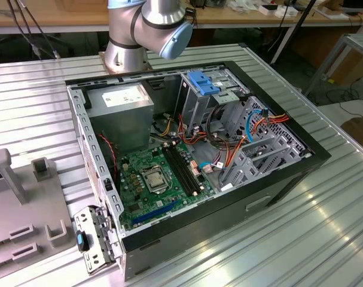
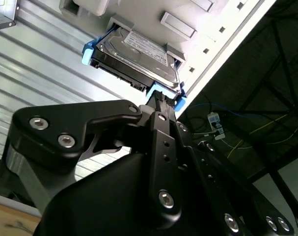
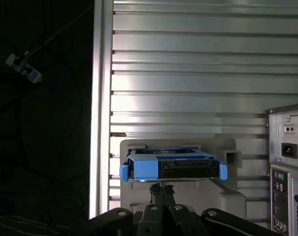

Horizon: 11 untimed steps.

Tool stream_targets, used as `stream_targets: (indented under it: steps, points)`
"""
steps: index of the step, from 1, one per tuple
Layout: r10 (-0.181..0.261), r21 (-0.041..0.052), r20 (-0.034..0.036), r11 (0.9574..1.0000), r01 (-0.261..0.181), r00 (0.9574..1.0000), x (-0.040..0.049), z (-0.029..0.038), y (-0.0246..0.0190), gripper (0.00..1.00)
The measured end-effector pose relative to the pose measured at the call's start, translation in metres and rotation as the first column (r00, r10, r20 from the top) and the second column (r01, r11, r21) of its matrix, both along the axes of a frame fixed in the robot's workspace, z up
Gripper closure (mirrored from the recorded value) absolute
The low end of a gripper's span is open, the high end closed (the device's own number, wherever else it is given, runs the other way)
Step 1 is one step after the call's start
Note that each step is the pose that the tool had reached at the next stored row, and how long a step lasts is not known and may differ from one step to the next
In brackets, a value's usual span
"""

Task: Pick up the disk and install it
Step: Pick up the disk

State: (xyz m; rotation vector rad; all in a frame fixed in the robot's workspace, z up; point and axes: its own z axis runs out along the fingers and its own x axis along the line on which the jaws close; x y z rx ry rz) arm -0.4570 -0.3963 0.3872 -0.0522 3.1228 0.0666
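The disk (image 3: 173, 164), a dark grey drive in a bright blue carrier, lies in a pale holder (image 3: 227, 196) on the ribbed metal table. In the second wrist view the disk (image 2: 134, 51) shows its labelled face. My gripper (image 3: 162, 187) points at the middle of its near edge, black fingers (image 3: 156, 192) drawn close together with nothing between them. In the second wrist view the gripper (image 2: 159, 98) has its tips right at the blue carrier; I cannot tell whether they touch it. The arm's base (image 1: 148, 27) stands behind the open computer case (image 1: 79, 125).
The case holds a green motherboard (image 1: 151, 185), wiring and a pale blue bracket (image 1: 203, 82) over the drive bays. A grey fixture (image 1: 14, 203) and a silver plate with a blue tab (image 1: 88, 242) sit at the exterior view's left. The table edge (image 3: 102, 98) drops off beside the holder.
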Motion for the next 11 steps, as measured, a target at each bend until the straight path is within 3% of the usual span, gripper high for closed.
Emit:
stream_targets:
  steps: [4, 8, 9, 11]
  points:
    - [0.086, 0.0000, 0.0000, 0.9963, -0.086, 0.9963, 0.0001, 0.0000, 0.0000, 0.89]
    - [0.158, -0.0001, -0.0001, 0.9874, -0.158, 0.9874, 0.0001, 0.0001, 0.0000, 0.89]
    - [0.177, -0.0001, -0.0001, 0.9842, -0.177, 0.9842, 0.0001, 0.0001, 0.0000, 0.89]
    - [0.238, -0.0001, 0.0000, 0.9713, -0.238, 0.9713, 0.0001, 0.0000, -0.0001, 0.89]
